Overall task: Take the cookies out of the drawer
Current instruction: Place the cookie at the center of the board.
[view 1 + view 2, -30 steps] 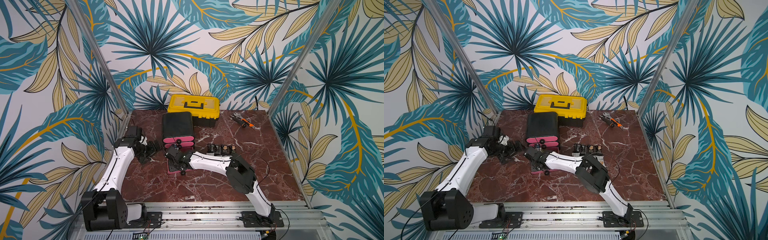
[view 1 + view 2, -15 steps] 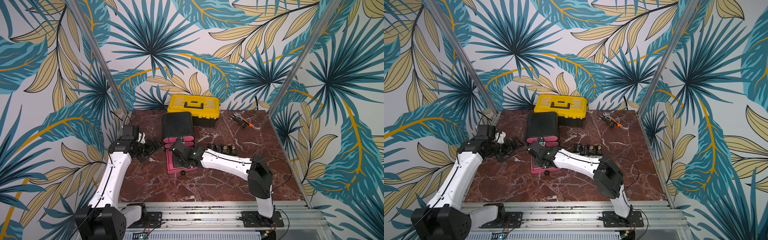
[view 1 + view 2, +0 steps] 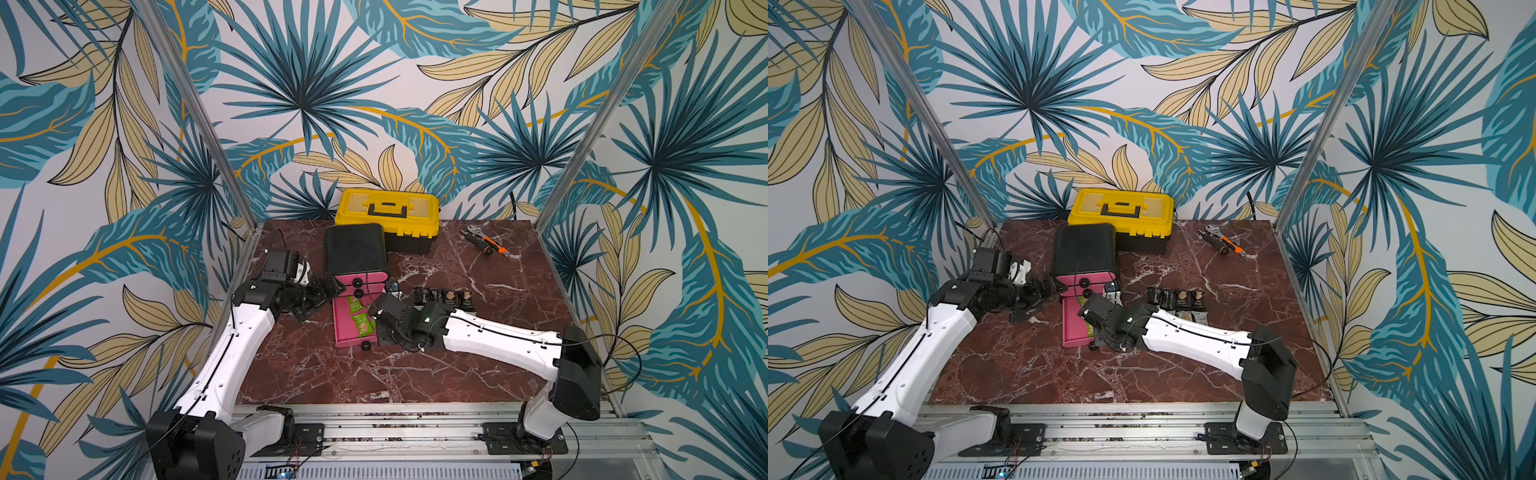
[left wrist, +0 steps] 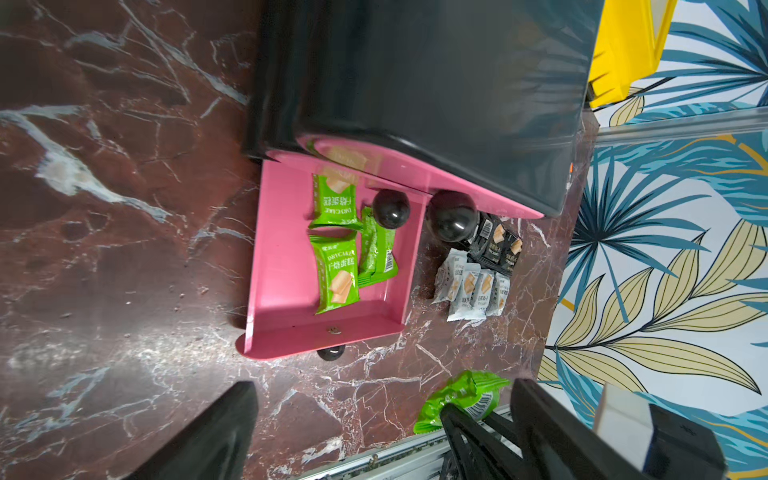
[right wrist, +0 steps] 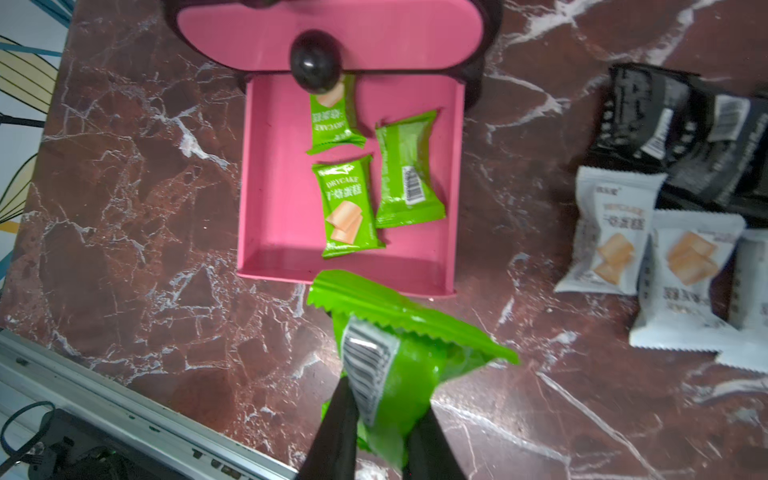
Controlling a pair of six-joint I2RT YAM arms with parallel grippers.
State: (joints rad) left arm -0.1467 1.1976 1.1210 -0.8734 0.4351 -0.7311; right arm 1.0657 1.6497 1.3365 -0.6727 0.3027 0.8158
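The pink drawer point(image 5: 274, 199) stands pulled out from the black cabinet point(image 3: 353, 249). Three green cookies lie in it: one face up point(image 5: 347, 208), one with its barcode up point(image 5: 409, 170), one partly under the knob point(image 5: 334, 120). My right gripper point(image 5: 384, 409) is shut on a fourth green cookie packet point(image 5: 395, 357), held above the marble just off the drawer's front right corner. That packet point(image 4: 461, 395) also shows in the left wrist view. My left gripper point(image 4: 382, 419) is open and empty, at the cabinet's left side point(image 3: 328, 291).
Several white cookies point(image 5: 611, 237) and black cookies point(image 5: 665, 124) lie in rows on the table right of the drawer point(image 3: 442, 297). A yellow toolbox point(image 3: 388, 208) stands behind the cabinet. Orange-and-black tools point(image 3: 486, 245) lie at the back right.
My right gripper has drawn back from over the drawer toward the front right, with the green packet in it. The left gripper has moved right, closer to the cabinet.
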